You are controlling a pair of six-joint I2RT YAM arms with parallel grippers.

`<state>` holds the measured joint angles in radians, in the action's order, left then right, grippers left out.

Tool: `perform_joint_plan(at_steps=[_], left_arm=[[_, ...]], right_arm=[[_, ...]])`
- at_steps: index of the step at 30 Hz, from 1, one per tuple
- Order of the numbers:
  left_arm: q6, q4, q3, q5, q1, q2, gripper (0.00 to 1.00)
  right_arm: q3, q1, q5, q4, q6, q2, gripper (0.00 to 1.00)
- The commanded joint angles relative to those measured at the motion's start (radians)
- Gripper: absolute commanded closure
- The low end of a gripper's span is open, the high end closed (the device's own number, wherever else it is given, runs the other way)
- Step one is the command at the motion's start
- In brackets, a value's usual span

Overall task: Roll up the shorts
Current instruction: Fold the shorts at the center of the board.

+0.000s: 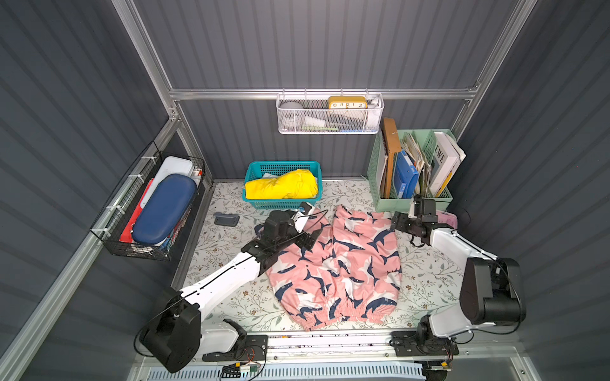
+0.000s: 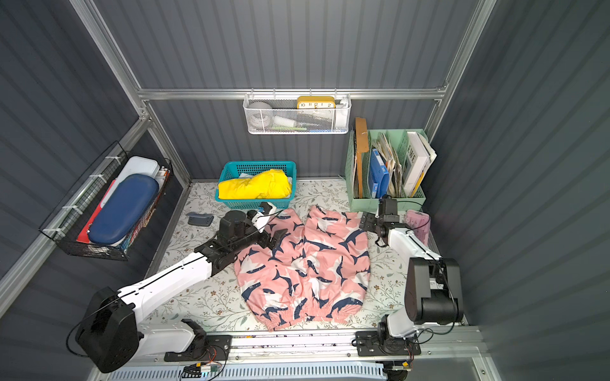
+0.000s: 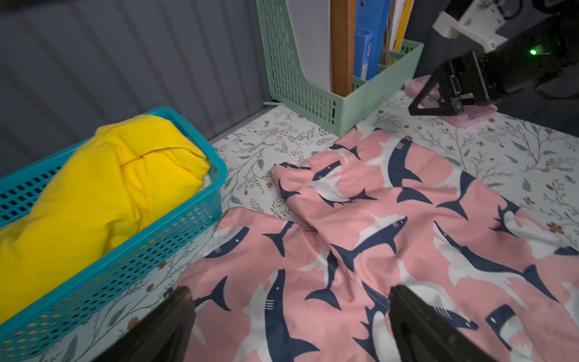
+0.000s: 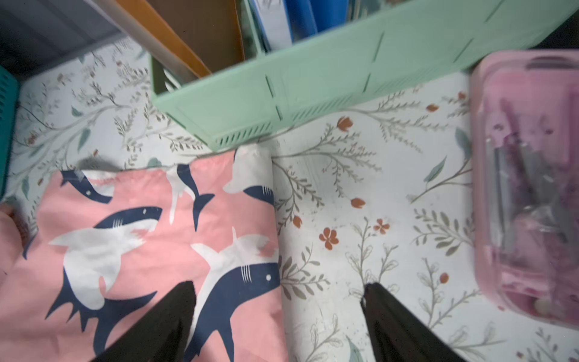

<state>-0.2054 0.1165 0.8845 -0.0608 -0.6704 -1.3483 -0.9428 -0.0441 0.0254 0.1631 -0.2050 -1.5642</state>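
Top views both show the shorts (image 1: pixel 336 267) spread flat on the floral table cover (image 1: pixel 251 306). The gathered waistband (image 1: pixel 343 316) lies nearest the arm bases and the two legs run away toward the back wall. The long axis therefore runs near to far, and a roll would, by my judgement, travel along that line. Farther out, both grippers hang at the hem end, well apart from the waistband. The left gripper (image 3: pixel 291 293) sits over the left leg (image 1: pixel 321 239), jaws wide with nothing between them. In the left wrist view one finger (image 3: pixel 416 319) is above the shark print and the other (image 3: pixel 169 319) is about at the leg's outer edge. The right gripper (image 4: pixel 279 286) is likewise spread wide and empty, straddling the outer side edge of the right leg (image 1: pixel 363 231), with one finger (image 4: pixel 169 316) over fabric and the other (image 4: pixel 394 322) over bare table cover. Each arm is thus nearest its own leg, with the fabric below and inward of its gripper; no finger touches the cloth. Beyond, the left hem lies just beside the teal basket (image 1: pixel 260 204) holding the yellow cloth (image 1: pixel 280 184). The right hem's corner comes close to the mint file organizer (image 1: pixel 383 203), and a pink case (image 4: pixel 526 188) sits near the right gripper, leaving little room past the far end.
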Motion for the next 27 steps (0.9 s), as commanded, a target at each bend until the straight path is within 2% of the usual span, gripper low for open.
perform_joint_plan(at_steps=[1,6,12,18,22,25,26,27], left_arm=[[-0.050,-0.148,0.074,0.028,-0.094,-0.069,0.00],[-0.050,-0.147,0.127,0.008,-0.201,-0.165,0.00],[-0.013,-0.184,0.160,-0.061,-0.227,-0.307,0.03],[0.028,-0.141,0.105,-0.056,-0.227,-0.381,0.24],[0.044,-0.118,0.088,-0.041,-0.223,-0.408,0.34],[0.056,-0.122,0.079,-0.036,-0.206,-0.436,0.57],[0.062,-0.123,0.075,-0.032,-0.196,-0.444,0.63],[0.074,-0.123,0.066,-0.028,-0.183,-0.449,0.65]], right_arm=[[-0.057,-0.004,0.064,0.135,-0.022,-0.038,0.14],[-0.084,-0.008,0.116,0.158,-0.016,-0.073,0.16],[-0.160,-0.008,0.161,0.251,-0.008,-0.151,0.24],[-0.179,-0.006,0.179,0.256,-0.021,-0.194,0.30],[-0.207,-0.005,0.193,0.286,-0.015,-0.226,0.34],[-0.220,0.001,0.211,0.286,-0.018,-0.250,0.38],[-0.227,0.005,0.251,0.317,-0.016,-0.260,0.39],[-0.234,0.011,0.254,0.326,-0.013,-0.267,0.41]])
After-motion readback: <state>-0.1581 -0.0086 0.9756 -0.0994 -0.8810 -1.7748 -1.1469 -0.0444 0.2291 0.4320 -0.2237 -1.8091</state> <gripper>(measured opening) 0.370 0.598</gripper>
